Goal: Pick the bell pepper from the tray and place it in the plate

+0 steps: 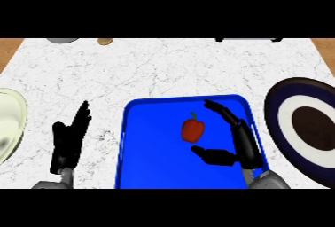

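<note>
A red bell pepper (192, 130) with a short stem lies near the middle of the blue tray (150, 150). My right hand (241, 142) hovers over the tray's right side, open, its fingers stretched past the pepper's far side and its thumb just below the pepper, not touching it. A dark plate (282, 116) with white and brown rings sits to the right of the tray, cut by the view's edge. My left hand (68, 139) hovers open above the counter left of the tray, fingers straight.
A pale green-white dish (9, 124) lies at the left edge. Small objects sit along the far edge: a grey one (62, 40) and a tan one (104, 41). The white marble counter (163, 71) stretches behind the tray.
</note>
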